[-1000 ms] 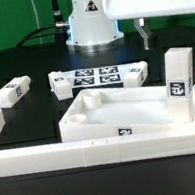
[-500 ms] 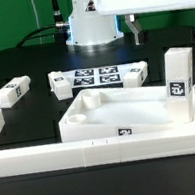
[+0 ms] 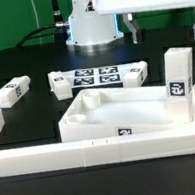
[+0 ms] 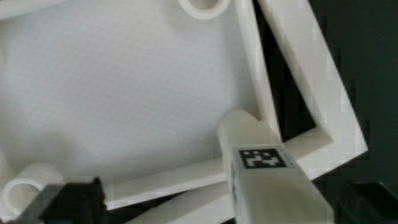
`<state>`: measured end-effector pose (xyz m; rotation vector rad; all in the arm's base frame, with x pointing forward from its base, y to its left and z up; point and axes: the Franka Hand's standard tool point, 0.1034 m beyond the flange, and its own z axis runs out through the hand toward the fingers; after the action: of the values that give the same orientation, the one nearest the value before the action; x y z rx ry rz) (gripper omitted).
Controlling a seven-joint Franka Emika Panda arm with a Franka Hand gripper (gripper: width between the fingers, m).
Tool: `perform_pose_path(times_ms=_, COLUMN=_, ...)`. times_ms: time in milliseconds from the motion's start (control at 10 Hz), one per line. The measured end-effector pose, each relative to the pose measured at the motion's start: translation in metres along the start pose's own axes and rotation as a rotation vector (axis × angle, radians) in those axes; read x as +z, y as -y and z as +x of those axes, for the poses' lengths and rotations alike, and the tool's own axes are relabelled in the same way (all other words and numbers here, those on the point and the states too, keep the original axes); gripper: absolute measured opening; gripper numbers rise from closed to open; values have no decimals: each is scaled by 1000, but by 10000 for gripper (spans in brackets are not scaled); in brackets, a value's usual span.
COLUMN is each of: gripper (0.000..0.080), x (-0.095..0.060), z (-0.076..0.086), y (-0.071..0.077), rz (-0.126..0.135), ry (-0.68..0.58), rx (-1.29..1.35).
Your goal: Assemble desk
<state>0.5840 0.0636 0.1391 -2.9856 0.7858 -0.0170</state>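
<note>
Hovering above the upright leg, the gripper hangs with jaws spread wide, gripping nothing; the desk top lies below; one leg stands upright at its corner on the exterior view's right.

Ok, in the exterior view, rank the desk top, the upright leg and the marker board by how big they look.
1. desk top
2. upright leg
3. marker board: flat and farther back, so its place below the leg is unsure.
</note>
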Motion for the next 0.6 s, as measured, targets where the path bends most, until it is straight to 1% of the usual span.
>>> perform_pose_path(times_ms=300, gripper=649, x=-2, z=-17, y=-40, rz=12, ry=8, rx=-44)
perform_pose_path(times_ms=600, gripper=649, x=0, z=-19, y=-39, rz=10, ry=11, rx=-46)
